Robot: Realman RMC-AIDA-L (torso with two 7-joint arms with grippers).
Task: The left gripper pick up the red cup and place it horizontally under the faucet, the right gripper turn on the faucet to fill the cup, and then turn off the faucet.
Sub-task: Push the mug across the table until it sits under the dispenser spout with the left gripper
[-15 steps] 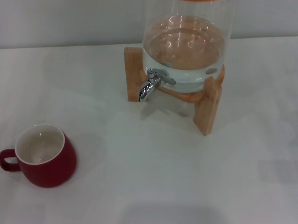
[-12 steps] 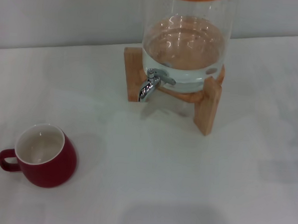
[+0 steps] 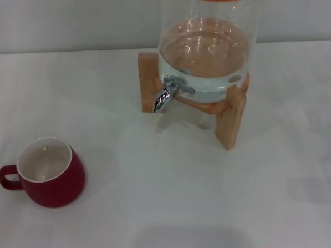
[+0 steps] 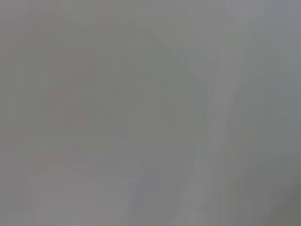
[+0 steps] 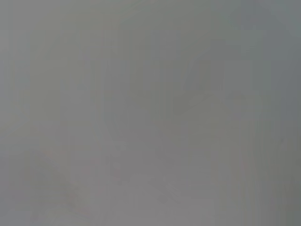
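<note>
Neither the left gripper nor the right gripper is in view, so whether their jaws are spread I cannot tell. The red cup (image 3: 47,173) stands upright on the white bench (image 3: 184,186), well apart from the faucet (image 3: 166,94). Pickup not yet begun; next, the left arm must reach the cup

the head view looks forward and down from above onto the white table (image 3: 205,204), with the red cup (image 3: 49,173) near left and the faucet (image 3: 168,93) farther off. both wrist views show only featureless grey, so no shared part can be told.
</note>
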